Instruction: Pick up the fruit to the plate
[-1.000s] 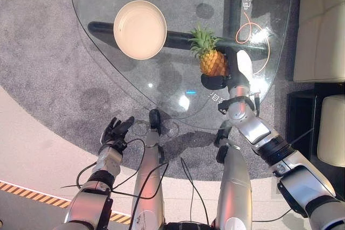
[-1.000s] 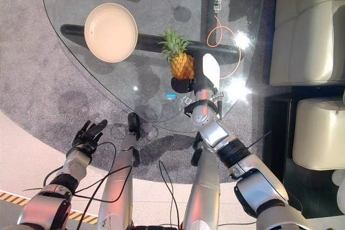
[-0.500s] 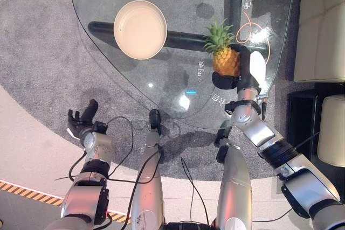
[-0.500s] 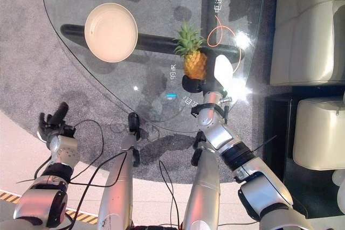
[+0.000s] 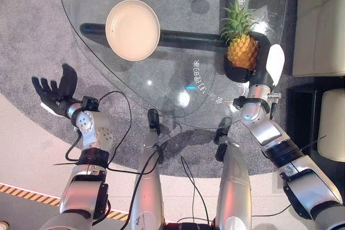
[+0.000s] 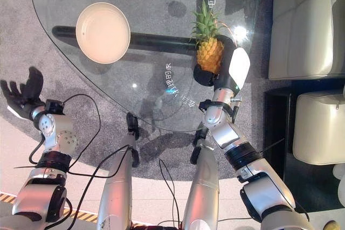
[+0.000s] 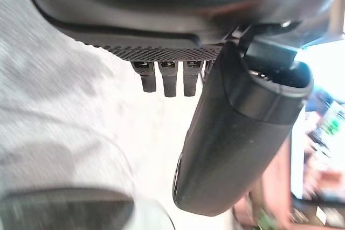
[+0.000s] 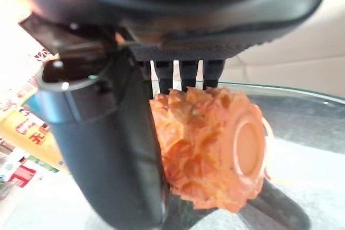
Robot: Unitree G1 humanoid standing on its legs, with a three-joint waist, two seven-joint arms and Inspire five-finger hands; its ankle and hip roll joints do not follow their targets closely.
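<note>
A small pineapple [image 5: 241, 51] with a green crown is held on its side in my right hand [image 5: 237, 74], just above the right part of the glass table [image 5: 178, 92]. The hand is shut on the pineapple, fingers on one side and the black thumb [image 5: 274, 63] on the other. In the right wrist view the fruit's orange body [image 8: 210, 149] sits between thumb and fingers. A cream plate [image 5: 132, 29] with nothing on it lies on the table's far left part, well apart from the fruit. My left hand [image 5: 54, 90] hangs open over the carpet, left of the table.
A dark bar [image 5: 183, 39] of the table's base runs under the glass from below the plate toward the pineapple. Beige sofa cushions [image 5: 321, 20] stand right of the table, with a black low stand [image 5: 302, 111] below them. Grey carpet [image 5: 32, 36] surrounds the table.
My right hand has carried the pineapple to the right and farther away over the table. My left hand has swung out to the left and risen, fingers spread. The camera has shifted a little.
</note>
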